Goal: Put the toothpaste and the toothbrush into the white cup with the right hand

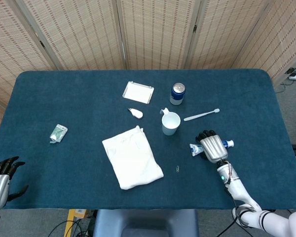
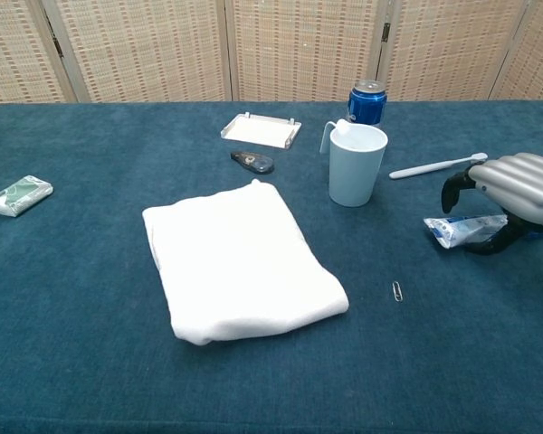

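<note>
My right hand (image 1: 211, 146) is gripping the blue-and-white toothpaste tube (image 2: 462, 230), fingers curled over it, at 4 o'clock from the white plastic cup (image 1: 170, 123) on the blue cloth worktop (image 1: 89, 98). The white toothbrush (image 1: 201, 115) is lying at 2 o'clock from the cup. My left hand (image 1: 0, 180) is hanging open, fingers spread.

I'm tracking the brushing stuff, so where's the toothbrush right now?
In the head view, the toothbrush lies right of the white cup, beyond the right hand.
</note>
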